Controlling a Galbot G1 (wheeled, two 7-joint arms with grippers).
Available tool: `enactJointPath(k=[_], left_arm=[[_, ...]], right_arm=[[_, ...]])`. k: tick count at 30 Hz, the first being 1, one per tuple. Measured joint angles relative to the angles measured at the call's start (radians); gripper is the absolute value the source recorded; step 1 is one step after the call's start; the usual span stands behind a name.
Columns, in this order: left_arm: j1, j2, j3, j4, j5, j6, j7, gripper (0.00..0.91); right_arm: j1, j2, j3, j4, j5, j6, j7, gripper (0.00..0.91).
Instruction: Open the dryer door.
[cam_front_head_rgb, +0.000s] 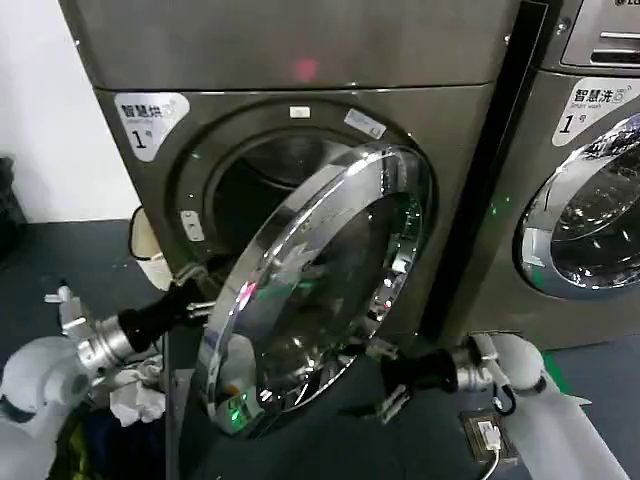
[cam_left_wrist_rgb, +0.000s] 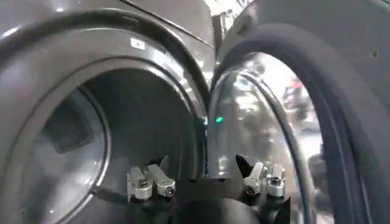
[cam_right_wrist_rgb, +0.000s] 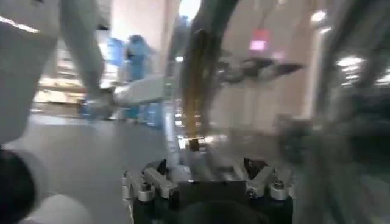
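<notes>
The dryer door stands partly swung out from the dark grey dryer, its chrome ring and tinted glass facing me. Behind it the drum opening shows. My left gripper is at the door's left rim, behind its edge. In the left wrist view this gripper is open, its fingers spread in the gap behind the door, with the door's grey back face on one side and the drum on the other. My right gripper is open just before the door's lower front; the chrome ring shows close ahead of it.
A lighter silver machine with its own chrome-ringed door stands to the right. Crumpled laundry lies low on the left, near a white tub. A floor socket with a cable sits under my right arm.
</notes>
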Motion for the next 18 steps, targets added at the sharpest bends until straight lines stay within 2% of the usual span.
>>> enactJointPath(k=[7,12,18], left_arm=[[-0.031,-0.022,0.059,-0.01,0.004,-0.003,0.009,0.907],[-0.047,-0.04,0.102,-0.022,0.006,-0.001,0.014,0.907],[-0.055,-0.037,0.15,-0.047,0.009,-0.002,0.018,0.907]], right_arm=[[-0.142,0.066,0.243,0.075,0.027,0.001,0.024,0.907],[-0.213,0.132,0.427,0.12,0.001,0.0,0.055,0.907],[-0.274,0.214,0.587,0.181,-0.009,0.031,0.199,0.907]])
